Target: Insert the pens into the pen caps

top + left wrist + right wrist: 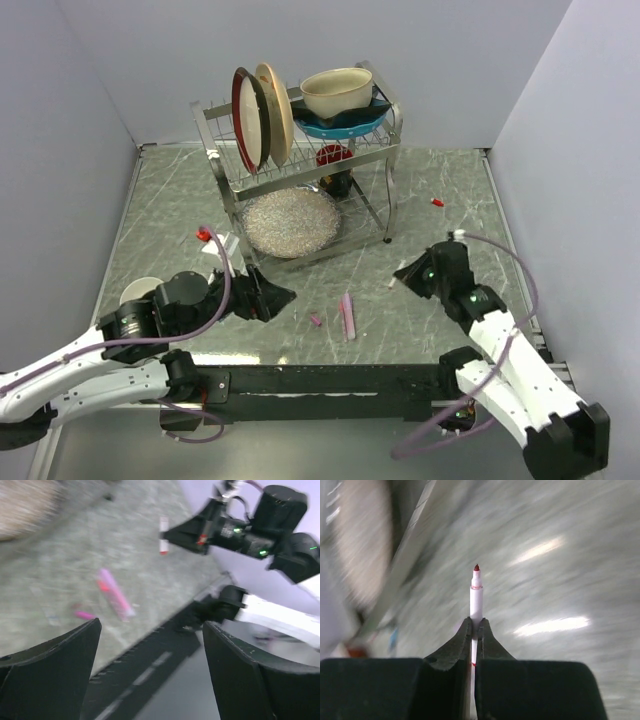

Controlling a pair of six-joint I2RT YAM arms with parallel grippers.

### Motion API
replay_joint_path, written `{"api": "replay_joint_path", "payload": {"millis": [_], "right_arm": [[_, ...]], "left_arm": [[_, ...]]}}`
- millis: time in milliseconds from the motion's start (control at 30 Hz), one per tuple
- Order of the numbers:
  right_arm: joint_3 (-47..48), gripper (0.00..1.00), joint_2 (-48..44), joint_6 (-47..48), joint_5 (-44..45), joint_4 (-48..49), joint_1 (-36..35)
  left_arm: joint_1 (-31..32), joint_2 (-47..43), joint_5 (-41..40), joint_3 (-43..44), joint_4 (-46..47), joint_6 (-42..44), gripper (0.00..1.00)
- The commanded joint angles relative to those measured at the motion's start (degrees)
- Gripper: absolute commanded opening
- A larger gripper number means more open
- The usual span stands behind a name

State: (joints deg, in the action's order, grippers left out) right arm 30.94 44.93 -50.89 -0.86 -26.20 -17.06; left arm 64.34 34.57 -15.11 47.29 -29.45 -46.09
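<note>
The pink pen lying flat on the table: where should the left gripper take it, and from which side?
Probably near its middle, from straight above: the pink pen lies flat, so only its long sides are free. The open left gripper should close across the thin barrel. The small pink cap lies apart from it, out of the way.

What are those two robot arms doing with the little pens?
The right gripper is shut on the white pen with the red tip, which sticks out past its fingers. Its tip is bare, with no cap on it yet. The left gripper is open and holds nothing. A pink pen and a small pink cap lie on the table between the arms. A red cap lies farther back on the right.
</note>
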Motion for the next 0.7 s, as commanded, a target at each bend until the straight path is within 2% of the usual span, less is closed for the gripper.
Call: {"api": "replay_joint_path", "payload": {"millis": [0, 167, 300, 467, 667], "right_arm": [[-0.71, 0.0, -7.99, -7.88, -8.01, 6.94, -10.5], [-0.62, 0.0, -16.52, -14.4, -4.77, 13.79, -20.81], [-0.7, 0.0, -15.93, -16.25, -2.22, 18.89, -28.01], [0.35, 0.0, -13.73, -16.25, 2.17, 23.99, -36.1], [1.05, 0.0, -12.93, -15.73, 6.92, 27.51, -41.73]], "left_arm": [[0.18, 1.82, 10.79, -3.77, 12.56, -9.01, 0.86], [0.09, 7.95, 17.04, -7.03, 23.98, -11.4, 0.83], [0.09, 14.03, 21.7, -5.98, 30.83, -9.03, 0.82], [0.17, 20.97, 22.67, -1.5, 31.91, -6.56, 0.75], [0.18, 22.3, 24.16, -1.32, 35.07, -7.09, 0.63]]}}
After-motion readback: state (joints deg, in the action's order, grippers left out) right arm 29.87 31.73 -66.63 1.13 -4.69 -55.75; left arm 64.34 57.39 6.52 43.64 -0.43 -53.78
